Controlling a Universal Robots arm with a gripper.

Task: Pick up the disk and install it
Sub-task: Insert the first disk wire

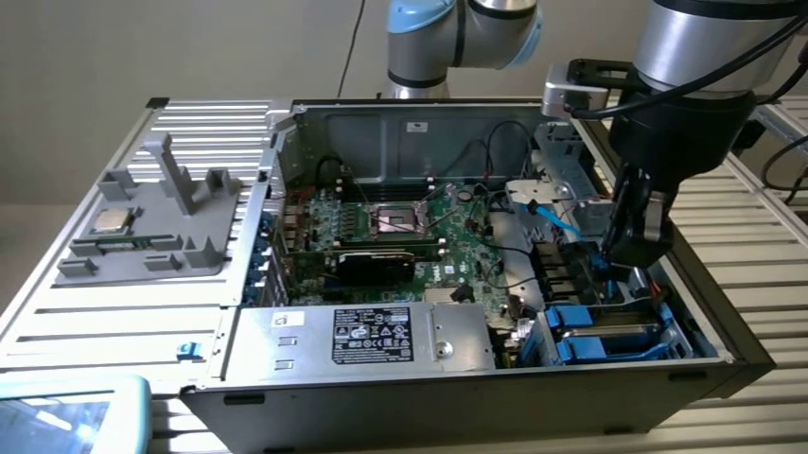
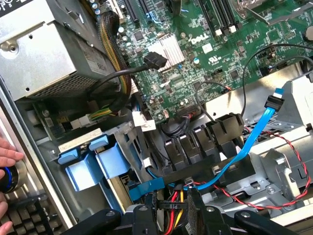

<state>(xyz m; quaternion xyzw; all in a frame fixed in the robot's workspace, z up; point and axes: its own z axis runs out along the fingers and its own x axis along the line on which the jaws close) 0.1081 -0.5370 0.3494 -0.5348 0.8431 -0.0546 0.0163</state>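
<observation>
My gripper [image 1: 631, 260] reaches down into the open computer case at the exterior view's right, beside the drive cage [image 1: 604, 333]. Two bright blue carrier handles [image 2: 80, 166] stick out of that cage [image 2: 122, 147]. The drive bodies behind them are hidden, so I cannot tell whether the disk sits there. In the wrist view my gripper [image 2: 171, 211] is closed around a black connector marked P10 [image 2: 171, 205] with red and yellow wires. A blue plastic strip [image 2: 146, 188] lies just beyond it. The connector seems to be held.
A light blue data cable [image 2: 244, 142] runs loose across the black cable guides [image 2: 195, 142]. The silver power supply box [image 1: 366, 336] and green motherboard [image 1: 417, 227] fill the case. A person's fingers [image 2: 7, 156] rest at the case edge. A grey fixture with a small chip [image 1: 112, 222] lies outside.
</observation>
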